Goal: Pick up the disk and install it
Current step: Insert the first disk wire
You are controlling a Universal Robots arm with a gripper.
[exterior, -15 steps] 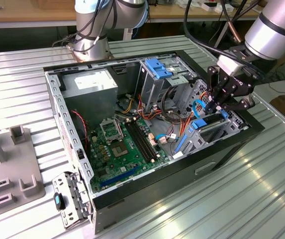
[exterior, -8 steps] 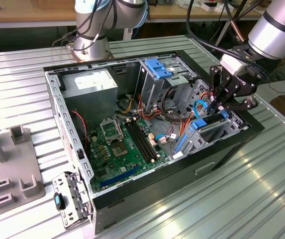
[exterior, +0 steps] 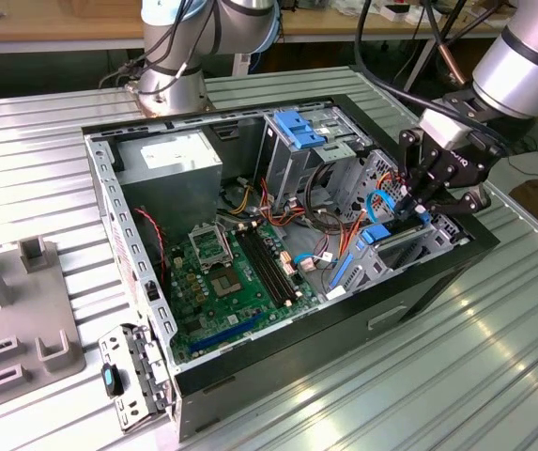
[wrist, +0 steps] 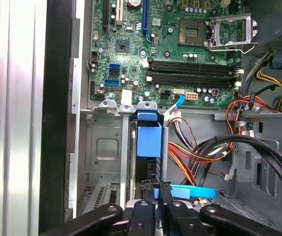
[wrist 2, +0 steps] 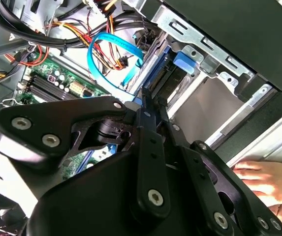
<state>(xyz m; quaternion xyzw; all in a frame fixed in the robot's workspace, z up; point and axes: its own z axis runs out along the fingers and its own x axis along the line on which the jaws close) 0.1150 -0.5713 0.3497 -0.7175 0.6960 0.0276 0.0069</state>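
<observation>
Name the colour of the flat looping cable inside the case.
Light blue; the cable shows best in the second wrist view.

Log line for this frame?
gripper shut empty against disk | disk edge-on in drive bay | released

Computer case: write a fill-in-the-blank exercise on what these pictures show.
1. The gripper is shut empty against the disk, whose plastic rail is coloured ____.
2. The computer case lies open on a ribbed metal ____.
3. In the second wrist view, a person's ____ lies outside the case.
Missing words: blue; table; hand.
</observation>
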